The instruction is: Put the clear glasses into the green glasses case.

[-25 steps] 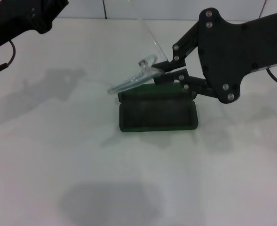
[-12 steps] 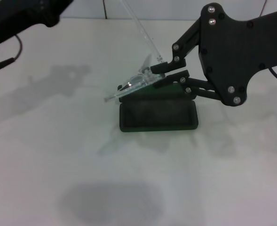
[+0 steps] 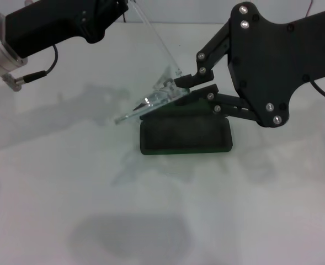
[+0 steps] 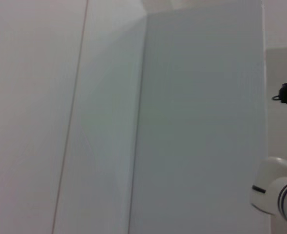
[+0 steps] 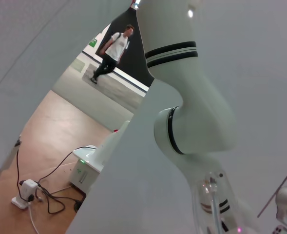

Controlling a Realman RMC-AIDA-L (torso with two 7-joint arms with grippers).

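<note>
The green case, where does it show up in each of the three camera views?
Head view: the case lies open on the table, centre, just under the glasses held by the right tool.
Left wrist view: not in it; pale panels and a white arm at the right edge.
Right wrist view: not in it; a white arm and the room behind.
Shared landmark: none that I can match across the views.

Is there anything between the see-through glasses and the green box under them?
No, just air. In the head view the clear glasses, pinched in the right gripper, hang tilted over the open green glasses case.
</note>
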